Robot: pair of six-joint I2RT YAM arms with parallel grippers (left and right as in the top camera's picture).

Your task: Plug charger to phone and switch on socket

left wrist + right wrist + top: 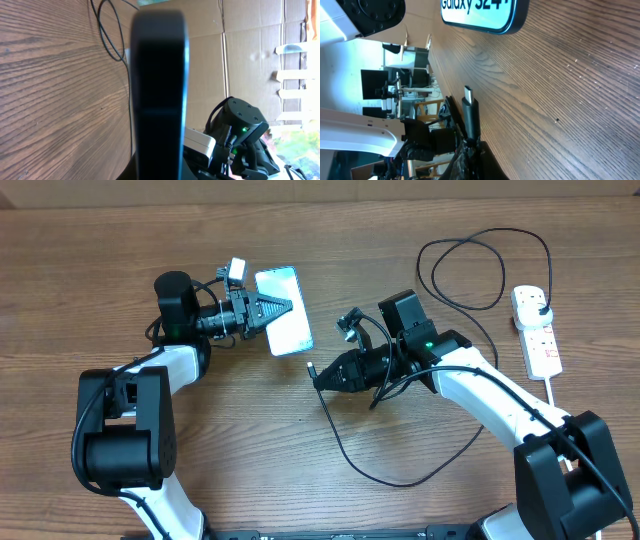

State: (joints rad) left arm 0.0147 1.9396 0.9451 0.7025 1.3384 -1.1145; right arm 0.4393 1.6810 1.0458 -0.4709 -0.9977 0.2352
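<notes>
Gripping one phone (295,335), the left gripper (284,308) faces the right gripper (320,377), which pinches one charger (471,112); one socket (540,332) lies far behind it.

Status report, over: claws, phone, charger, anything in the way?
Left claw shut on phone. Right claw shut on charger connector, tip toward phone, not yet plugged in. Nothing between them.
</notes>
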